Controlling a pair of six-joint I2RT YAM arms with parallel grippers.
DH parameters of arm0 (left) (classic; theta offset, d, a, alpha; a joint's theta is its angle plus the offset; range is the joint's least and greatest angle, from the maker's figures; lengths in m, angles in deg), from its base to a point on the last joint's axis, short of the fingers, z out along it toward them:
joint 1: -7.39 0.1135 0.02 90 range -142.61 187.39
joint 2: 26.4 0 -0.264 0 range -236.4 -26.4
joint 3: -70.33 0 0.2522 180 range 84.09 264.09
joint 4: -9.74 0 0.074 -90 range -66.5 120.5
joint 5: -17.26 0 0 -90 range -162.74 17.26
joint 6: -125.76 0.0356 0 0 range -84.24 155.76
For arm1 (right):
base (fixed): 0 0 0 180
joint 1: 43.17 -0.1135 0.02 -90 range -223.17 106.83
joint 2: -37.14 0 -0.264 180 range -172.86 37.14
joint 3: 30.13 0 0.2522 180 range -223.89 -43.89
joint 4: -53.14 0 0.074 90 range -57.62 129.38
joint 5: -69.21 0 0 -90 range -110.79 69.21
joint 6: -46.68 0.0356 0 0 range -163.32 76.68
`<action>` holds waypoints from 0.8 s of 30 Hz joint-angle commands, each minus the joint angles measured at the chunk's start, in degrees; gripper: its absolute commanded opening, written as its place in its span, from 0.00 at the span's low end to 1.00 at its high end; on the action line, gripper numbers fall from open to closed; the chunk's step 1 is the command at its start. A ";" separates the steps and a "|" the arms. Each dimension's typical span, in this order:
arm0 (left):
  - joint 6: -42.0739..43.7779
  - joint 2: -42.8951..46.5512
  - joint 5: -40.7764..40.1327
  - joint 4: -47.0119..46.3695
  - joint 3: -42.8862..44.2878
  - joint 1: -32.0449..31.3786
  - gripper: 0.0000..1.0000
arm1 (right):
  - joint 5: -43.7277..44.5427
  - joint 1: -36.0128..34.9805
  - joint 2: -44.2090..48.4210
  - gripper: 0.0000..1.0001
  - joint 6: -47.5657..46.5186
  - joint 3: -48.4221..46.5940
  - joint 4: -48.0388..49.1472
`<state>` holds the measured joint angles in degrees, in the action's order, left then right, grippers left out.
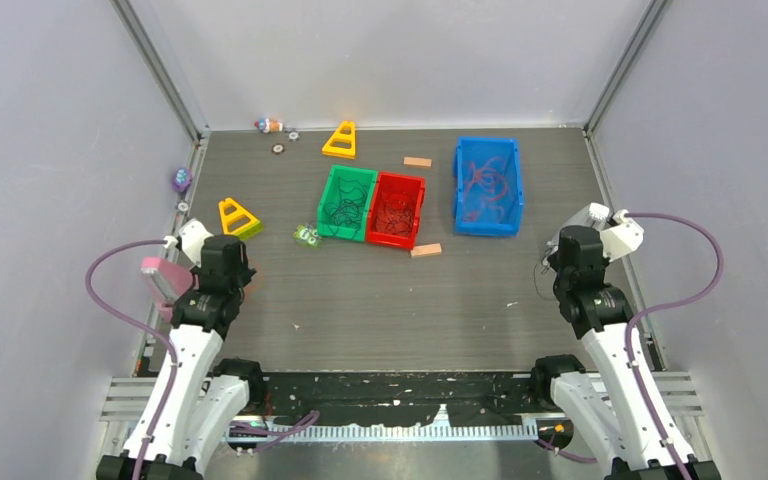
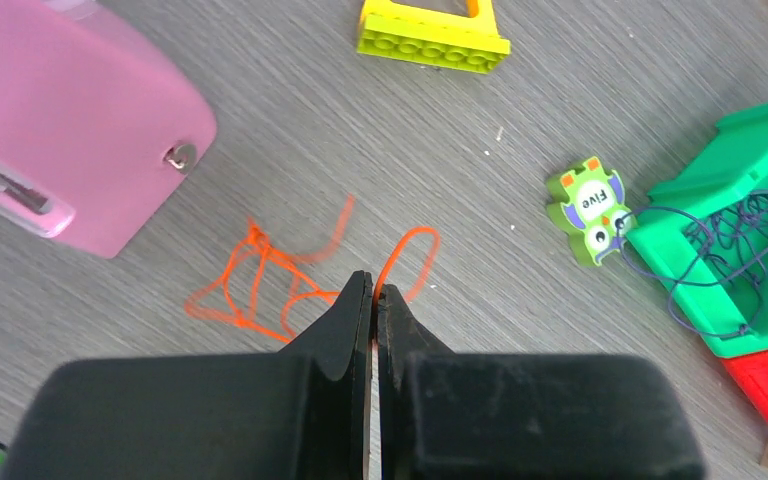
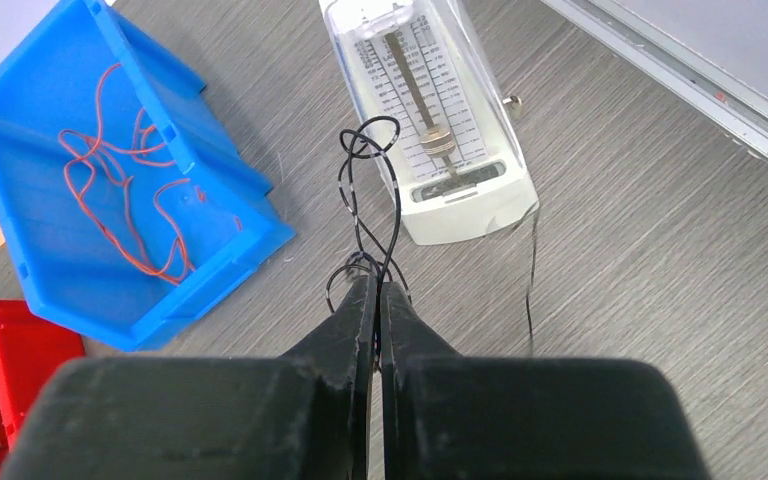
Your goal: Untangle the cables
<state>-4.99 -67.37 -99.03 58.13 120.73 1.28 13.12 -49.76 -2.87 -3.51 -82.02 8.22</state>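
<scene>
a pink metronome-shaped case (image 2: 70, 130) sits just left of the left gripper (image 2: 372, 292), with a yellow studded brick (image 2: 435, 40) beyond it and an owl toy (image 2: 588, 208) just beside the green bin (image 2: 760, 140) at right. the left jaws are pinched together on a thin, floppy orange cable (image 2: 260, 290) sprawled on the grey woodgrain table (image 2: 560, 330). the right gripper (image 3: 377, 292), likewise closed, grips a looped black cable (image 3: 370, 190) near a white metronome (image 3: 430, 130), with a glossy blue bin (image 3: 20, 130) to the left. both wrists slant forward.

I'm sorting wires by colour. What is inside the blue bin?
The blue bin holds only loose orange-red wires, looped over its floor. From above nothing covers the floor; whether they are knotted is too fine to tell.
</scene>
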 commanded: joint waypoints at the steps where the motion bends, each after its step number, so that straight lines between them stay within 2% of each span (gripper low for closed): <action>1: -1.46 -0.05 -2.65 0.85 3.31 0.70 0.00 | -3.06 0.48 1.72 0.05 -3.13 0.34 3.59; 6: 0.90 -0.07 4.67 -1.02 5.04 0.65 0.00 | -22.81 0.46 1.08 0.05 -13.52 -2.34 11.44; 10: 4.08 -0.60 8.25 -2.10 7.21 0.66 0.00 | -31.50 -2.04 -1.70 0.05 -16.19 -6.96 14.52; 12: 5.81 -1.09 10.51 -1.26 9.47 0.65 0.00 | -29.34 -6.54 -3.76 0.05 -17.69 -10.24 14.91; 14: 7.38 -1.53 12.35 0.00 12.38 0.66 0.00 | -26.04 -13.95 -6.42 0.05 -19.44 -13.91 15.28; 16: 8.72 -1.73 13.20 1.14 14.45 0.59 0.00 | -25.19 -17.65 -9.86 0.05 -20.10 -17.57 15.64; 24: 13.13 -3.09 18.04 3.32 19.60 0.57 0.00 | -21.94 -26.34 -26.25 0.05 -23.28 -31.89 18.38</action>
<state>4.54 -69.49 -85.02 59.73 136.97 1.67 -11.60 -73.17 -23.39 -23.48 -107.52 23.21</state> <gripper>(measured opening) 0.005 0.071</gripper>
